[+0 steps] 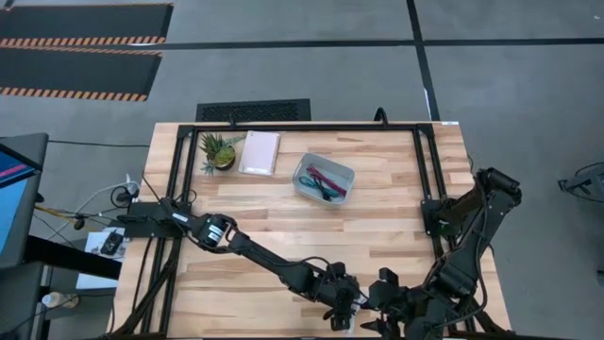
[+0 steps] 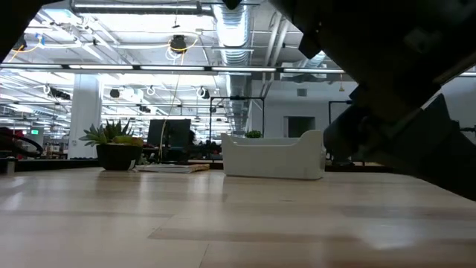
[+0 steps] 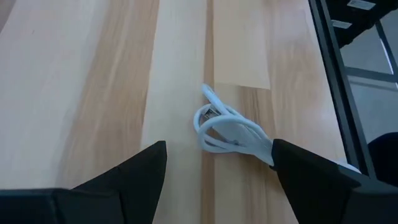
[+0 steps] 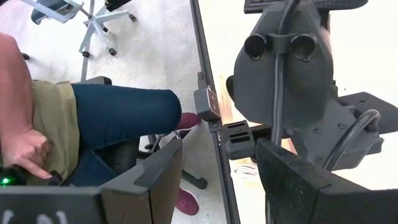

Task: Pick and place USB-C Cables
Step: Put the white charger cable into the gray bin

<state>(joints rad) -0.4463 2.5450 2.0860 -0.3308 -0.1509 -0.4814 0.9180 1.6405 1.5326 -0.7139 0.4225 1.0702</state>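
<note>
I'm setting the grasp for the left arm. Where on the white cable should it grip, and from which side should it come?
Grip the white cable across the bunched middle of its loops, coming straight down from above. It lies flat on the table, so there is no edge to get under from the side. The left gripper is open with the bundle partly between its fingers, one finger right at the loops' end.

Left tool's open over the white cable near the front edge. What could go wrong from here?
1. The white cable lies as a loose loop off-centre, against one finger of the left tool; closing might catch a single strand or push it aside.
2. The right tool sits very near the left one at the table front edge, so the arms may collide.
3. The clear tray is far off; a weak grip could drop the cable on the way.
</note>
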